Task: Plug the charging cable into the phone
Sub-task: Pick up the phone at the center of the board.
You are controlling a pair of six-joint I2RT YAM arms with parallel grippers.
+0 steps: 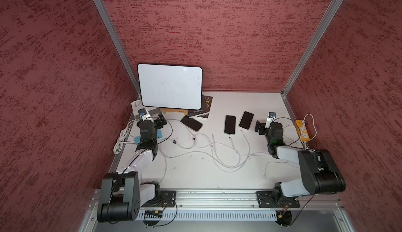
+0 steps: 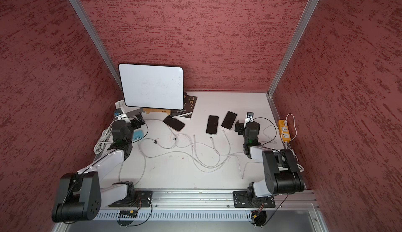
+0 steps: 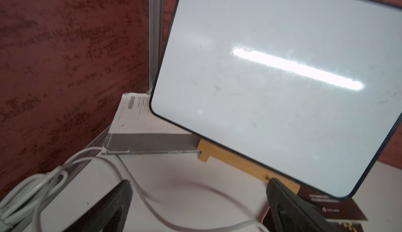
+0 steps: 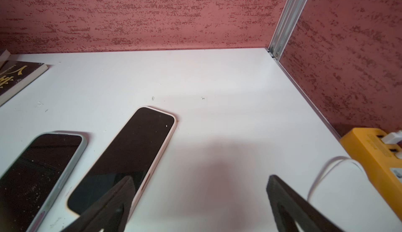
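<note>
Both claws are empty. The right gripper (image 4: 200, 183) has its jaws spread wide over bare table, just beside the pink-cased, black-screened phone (image 4: 124, 161). The left gripper (image 3: 199, 182) is equally wide open above a loop of cable in front of the white rounded board (image 3: 272, 78). No phone looks plugged in, though the third dark phone (image 1: 191, 123) is too small to be sure of. The thin white charging cables (image 1: 245, 139) cross one another mid-table, and loose plug ends lie just short of the grey-cased phone (image 1: 230, 124) and the pink one. Risks for you:
- Lifting a strand trapped under another, which would drag a neighbouring plug or slide a phone.
- A flat, unbraced phone skating away as the plug pushes in.
- A plug pinched askew, which would miss the port.
- The right arm snagging the lead at the yellow power strip (image 1: 302, 131).
</note>
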